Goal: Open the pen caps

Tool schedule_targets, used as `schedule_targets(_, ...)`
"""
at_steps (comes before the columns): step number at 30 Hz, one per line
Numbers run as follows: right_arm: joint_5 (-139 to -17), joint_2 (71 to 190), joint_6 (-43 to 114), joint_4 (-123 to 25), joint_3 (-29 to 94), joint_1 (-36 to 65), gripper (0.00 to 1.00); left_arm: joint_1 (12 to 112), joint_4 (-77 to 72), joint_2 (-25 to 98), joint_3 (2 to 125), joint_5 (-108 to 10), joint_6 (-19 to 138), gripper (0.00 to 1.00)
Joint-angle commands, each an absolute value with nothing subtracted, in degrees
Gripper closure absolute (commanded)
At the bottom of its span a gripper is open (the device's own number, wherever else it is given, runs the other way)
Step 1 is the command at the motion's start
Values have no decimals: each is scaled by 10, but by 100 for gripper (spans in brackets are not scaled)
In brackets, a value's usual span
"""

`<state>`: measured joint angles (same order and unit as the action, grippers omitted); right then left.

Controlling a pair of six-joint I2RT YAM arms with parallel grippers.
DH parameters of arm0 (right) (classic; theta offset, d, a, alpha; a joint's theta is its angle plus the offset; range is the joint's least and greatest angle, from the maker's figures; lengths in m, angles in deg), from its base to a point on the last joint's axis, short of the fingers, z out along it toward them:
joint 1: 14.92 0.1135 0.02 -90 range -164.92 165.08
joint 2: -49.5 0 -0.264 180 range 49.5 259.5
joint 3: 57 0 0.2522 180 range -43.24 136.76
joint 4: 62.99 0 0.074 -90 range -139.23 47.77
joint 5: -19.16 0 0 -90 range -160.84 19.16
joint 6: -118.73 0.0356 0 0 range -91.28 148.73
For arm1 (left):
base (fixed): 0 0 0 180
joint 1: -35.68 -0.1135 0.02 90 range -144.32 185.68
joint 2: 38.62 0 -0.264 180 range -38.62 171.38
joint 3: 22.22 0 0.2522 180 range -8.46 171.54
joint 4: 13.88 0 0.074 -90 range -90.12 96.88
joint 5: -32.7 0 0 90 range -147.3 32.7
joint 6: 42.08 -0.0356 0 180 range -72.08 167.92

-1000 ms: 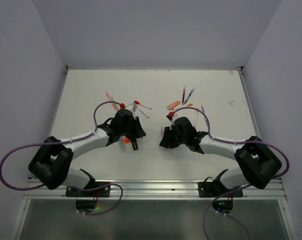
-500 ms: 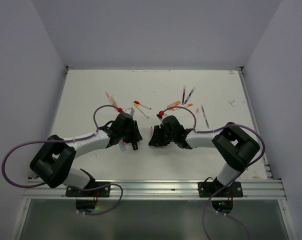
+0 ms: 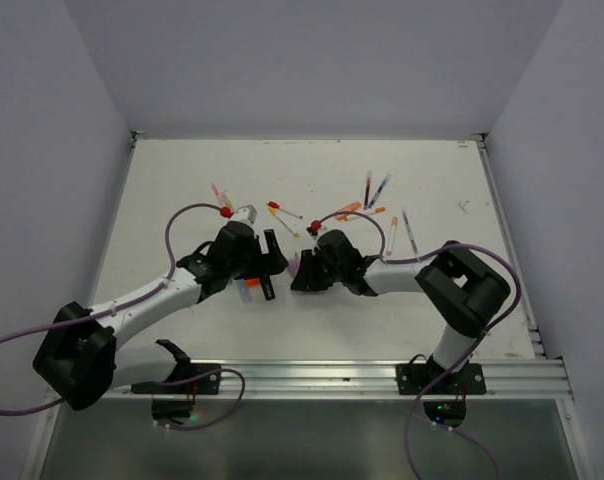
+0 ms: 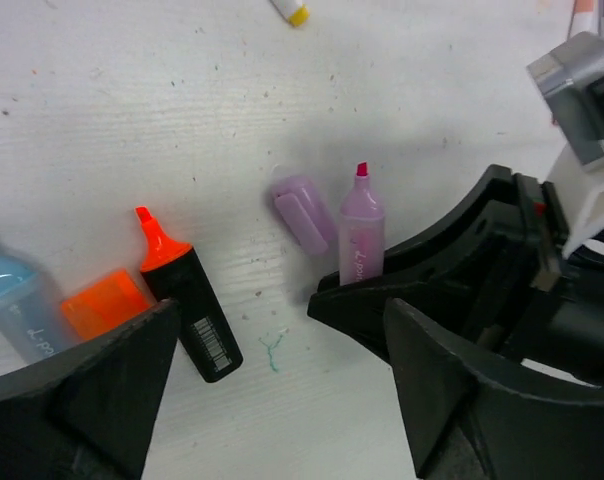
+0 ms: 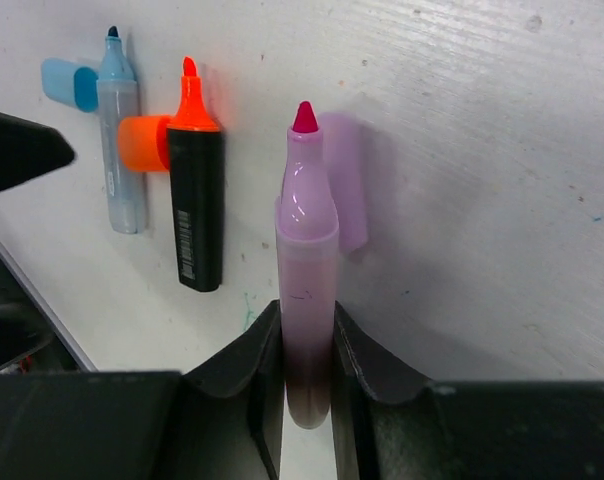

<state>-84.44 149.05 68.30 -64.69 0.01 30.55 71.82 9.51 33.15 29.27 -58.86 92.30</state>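
Note:
My right gripper (image 5: 307,322) is shut on an uncapped purple highlighter (image 5: 307,250), pink tip pointing away from it, just above the table. Its purple cap (image 5: 344,180) lies loose on the table beside the tip, also in the left wrist view as the purple cap (image 4: 302,205). My left gripper (image 4: 272,400) is open and empty, facing the right gripper (image 3: 300,270) near the table's middle. An uncapped orange highlighter (image 5: 194,200) with a black body, its orange cap (image 5: 142,140), a light blue pen (image 5: 117,140) and a blue cap (image 5: 67,82) lie by the left gripper (image 3: 271,266).
Several more pens lie toward the back of the table: red-capped ones (image 3: 284,210), dark ones (image 3: 374,186), an orange one (image 3: 348,211), one at the right (image 3: 408,231) and pink ones at the left (image 3: 221,194). A yellow pen tip (image 4: 294,12) is in the left wrist view.
My left gripper has opened and the purple cap now lies on the table. Both grippers have shifted, the right one leftward with the highlighter toward the left gripper.

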Motion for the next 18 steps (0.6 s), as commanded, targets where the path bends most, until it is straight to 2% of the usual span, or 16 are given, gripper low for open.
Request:
schedule_targets(1, -842, 1508, 687, -643, 21, 314, 75, 720, 129, 284, 327, -637, 920, 11)
schedule_targets(2, -839, 1510, 686, -643, 23, 315, 68, 720, 134, 277, 331, -642, 914, 10)
schedule_targets(8, -819, 1512, 678, -618, 40, 316, 47, 715, 168, 243, 359, -673, 892, 3)
schedule_targets(13, -790, 1486, 665, -581, 37, 317, 43, 697, 188, 232, 370, -678, 876, 0)
schedule_targets(18, -739, 1407, 644, -517, 33, 316, 41, 663, 209, 219, 380, -669, 848, 0)
